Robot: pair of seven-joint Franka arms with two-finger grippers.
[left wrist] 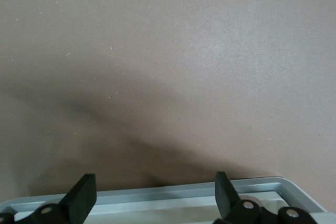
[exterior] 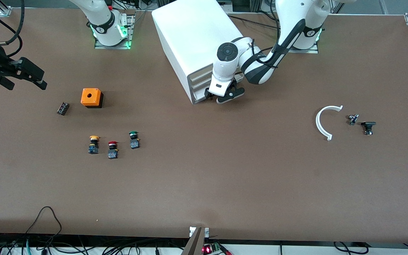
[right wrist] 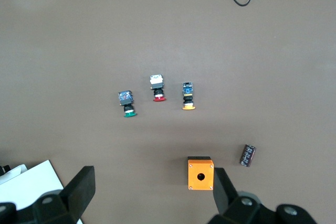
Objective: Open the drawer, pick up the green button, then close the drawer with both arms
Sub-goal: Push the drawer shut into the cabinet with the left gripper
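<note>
Front view: cabinet (exterior: 190, 42) stood between the arm bases; left gripper (exterior: 225, 96) sat low at its drawer (exterior: 199, 95) fronts, jaws apart and empty. Right gripper (exterior: 30, 76) hung over the table's right-arm end, wide open, empty. Green button (exterior: 134, 140) lay beside red button (exterior: 112, 149) and yellow button (exterior: 93, 144), well apart from both grippers; orange box (exterior: 91, 97) was nearer the right gripper.

Left wrist view alone showed a grey tray rim (left wrist: 173, 193) between the spread fingers (left wrist: 83, 195).

Right wrist view showed the three buttons, box and a small black part (right wrist: 247, 155) below its open fingers (right wrist: 80, 190); cabinet corner only.
</note>
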